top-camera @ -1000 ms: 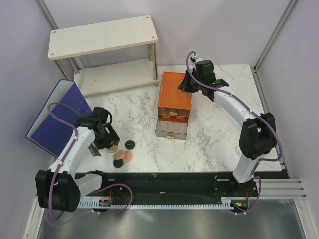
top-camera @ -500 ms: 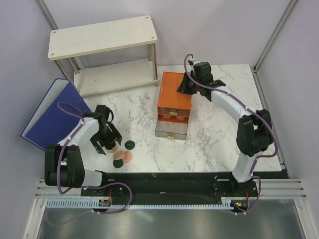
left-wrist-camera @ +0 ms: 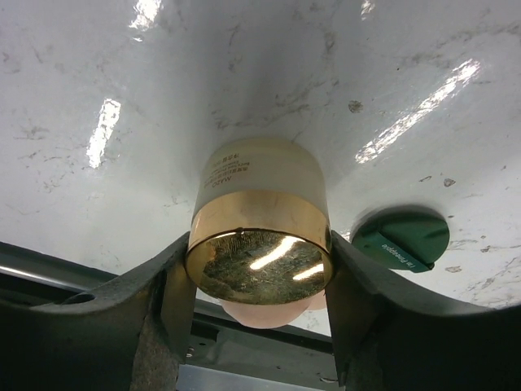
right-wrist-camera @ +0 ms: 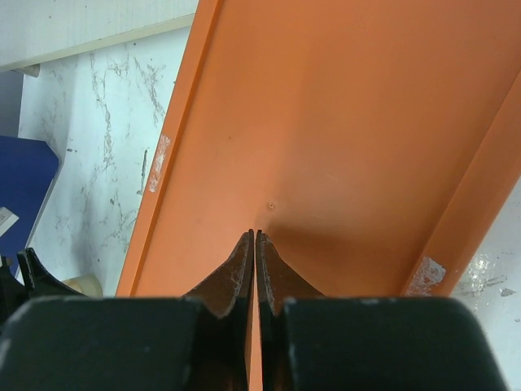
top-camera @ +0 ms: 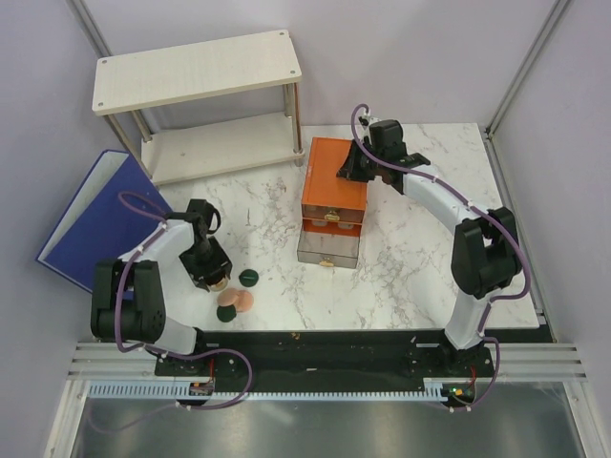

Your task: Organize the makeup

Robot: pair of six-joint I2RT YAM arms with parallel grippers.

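Note:
My left gripper (top-camera: 212, 279) is shut on the gold-rimmed jar (left-wrist-camera: 260, 244). Its two fingers press the sides of the gold lid, low over the marble table. The jar also shows in the top view (top-camera: 217, 282). A peach disc (top-camera: 238, 300) lies just beyond it and peeks out under the lid in the left wrist view (left-wrist-camera: 264, 314). One dark green compact (top-camera: 248, 278) lies to the right and shows in the left wrist view (left-wrist-camera: 403, 239). Another compact (top-camera: 226, 313) lies by the disc. My right gripper (right-wrist-camera: 256, 234) is shut and empty, tips on the orange drawer box (right-wrist-camera: 342, 122). No tubes are in view.
The orange drawer box (top-camera: 334, 176) stands mid-table with its lower grey drawer (top-camera: 327, 246) pulled open. A white two-level shelf (top-camera: 200, 95) stands at the back left. The blue binder (top-camera: 95, 224) leans at the table's left edge, close to my left arm.
My left arm has folded in and its elbow has moved in over the table, while the gripper stayed at the jar. The binder has shifted left. My right gripper moved slightly left on the box.

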